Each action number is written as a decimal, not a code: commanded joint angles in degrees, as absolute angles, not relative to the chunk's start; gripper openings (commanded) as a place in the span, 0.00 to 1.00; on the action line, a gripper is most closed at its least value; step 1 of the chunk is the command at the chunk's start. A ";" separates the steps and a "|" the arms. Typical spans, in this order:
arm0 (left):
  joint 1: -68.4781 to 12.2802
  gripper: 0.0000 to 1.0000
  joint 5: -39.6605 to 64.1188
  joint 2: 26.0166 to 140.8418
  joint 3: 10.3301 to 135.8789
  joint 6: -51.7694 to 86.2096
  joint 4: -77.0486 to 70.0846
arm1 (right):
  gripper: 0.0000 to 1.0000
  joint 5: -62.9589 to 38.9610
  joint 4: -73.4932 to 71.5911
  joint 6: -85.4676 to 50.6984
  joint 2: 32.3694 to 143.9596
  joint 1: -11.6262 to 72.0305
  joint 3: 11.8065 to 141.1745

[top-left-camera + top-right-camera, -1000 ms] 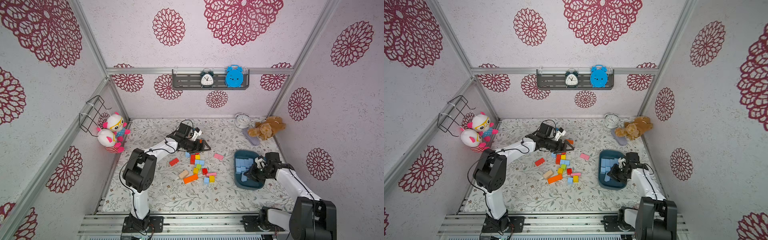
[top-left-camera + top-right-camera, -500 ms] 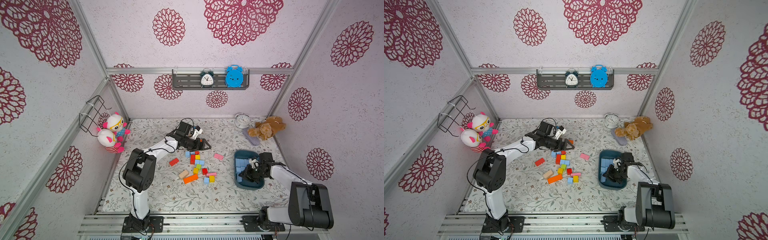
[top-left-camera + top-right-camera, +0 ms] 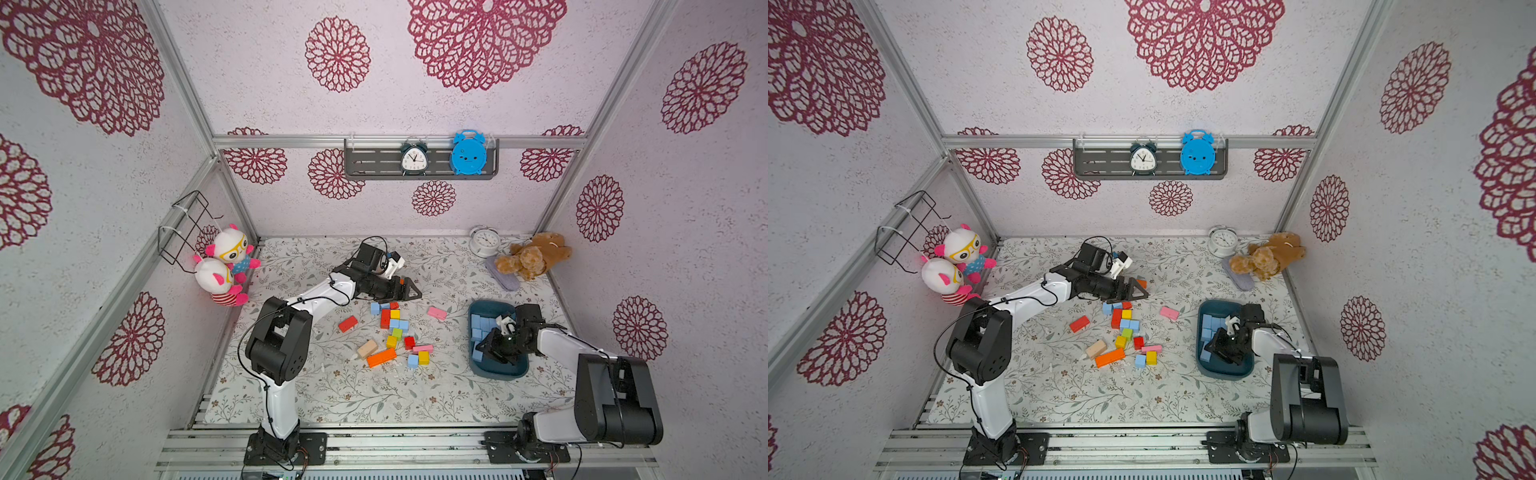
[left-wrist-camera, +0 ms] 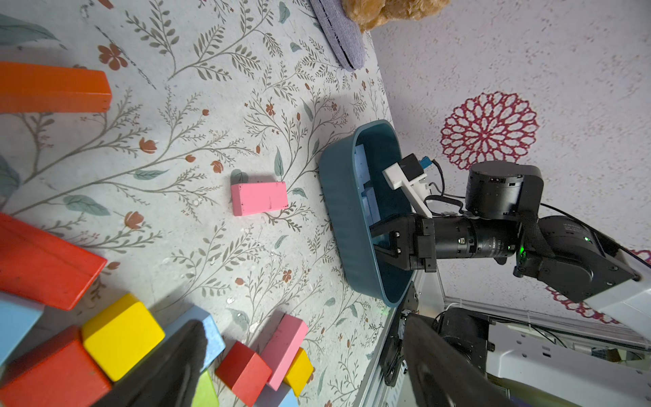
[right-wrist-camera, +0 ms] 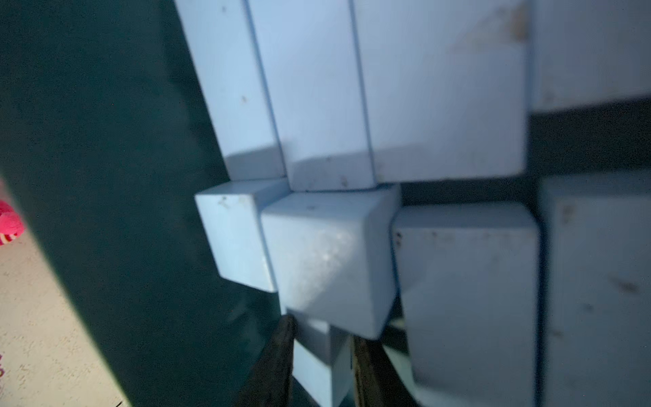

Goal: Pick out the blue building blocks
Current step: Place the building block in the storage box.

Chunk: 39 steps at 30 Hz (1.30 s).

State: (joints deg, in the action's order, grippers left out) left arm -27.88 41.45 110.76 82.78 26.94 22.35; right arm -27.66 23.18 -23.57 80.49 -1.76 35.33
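Several light blue building blocks (image 3: 482, 326) (image 3: 1210, 326) lie in the dark teal tub (image 3: 498, 370) (image 3: 1225, 372). My right gripper (image 3: 488, 347) (image 3: 1214, 347) reaches down into it. In the right wrist view its dark fingers (image 5: 278, 366) are parted around one blue block (image 5: 317, 373), with other blue blocks (image 5: 334, 264) packed just beyond. More blue blocks (image 3: 375, 308) (image 3: 399, 323) (image 3: 412, 360) lie in the mixed pile on the table. My left gripper (image 3: 409, 291) (image 3: 1138, 291) hangs open at the pile's far end, holding nothing, with a blue block (image 4: 208, 334) by one finger.
Red (image 3: 348, 324), orange (image 3: 381, 357), tan (image 3: 367, 348), pink (image 3: 436, 312) and yellow (image 3: 423, 357) blocks lie scattered mid-table. A teddy bear (image 3: 532, 257), a grey cloth (image 3: 503, 276) and a white clock (image 3: 483, 241) sit at the back right. Two plush toys (image 3: 226, 266) hang on the left wall.
My right gripper has sunk lower into the tub and shifted a little to the left, the arm folding behind it. The left gripper has barely moved.
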 commanded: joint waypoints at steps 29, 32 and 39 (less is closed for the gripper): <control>-28.58 0.92 40.96 111.27 84.55 24.33 23.90 | 0.37 -32.18 18.23 -25.66 78.78 -1.24 34.80; -28.48 0.92 40.56 111.31 84.55 23.64 24.50 | 0.38 -31.13 19.63 -25.71 77.63 -1.24 35.02; -23.99 0.92 36.85 108.24 83.39 19.09 28.65 | 0.41 -22.06 32.84 -24.02 70.68 -0.64 42.03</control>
